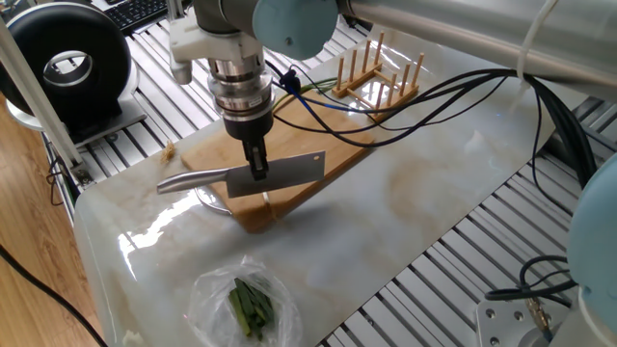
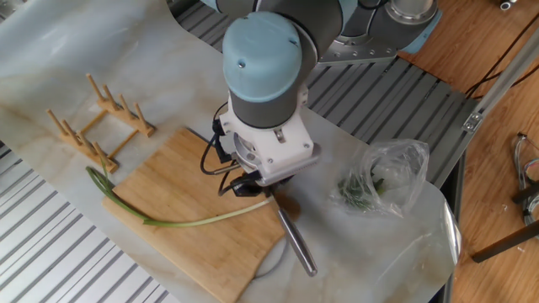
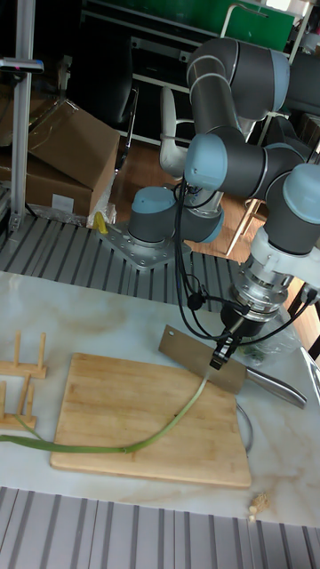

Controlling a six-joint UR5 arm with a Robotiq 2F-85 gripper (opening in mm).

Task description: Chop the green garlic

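end effector (image 1: pixel 258 171) grips cleaver (image 1: pixel 280 173) above green garlic (image 3: pixel 169 425) white end.

The green garlic (image 3: pixel 151 438) is one long, thin, uncut stalk lying flat along the near part of a wooden cutting board (image 3: pixel 116 391). Its pale cream end points right, up toward a cleaver blade (image 3: pixel 200 359). Its green leafy tips trail off the board's left edge onto the tabletop (image 3: pixel 80 316).
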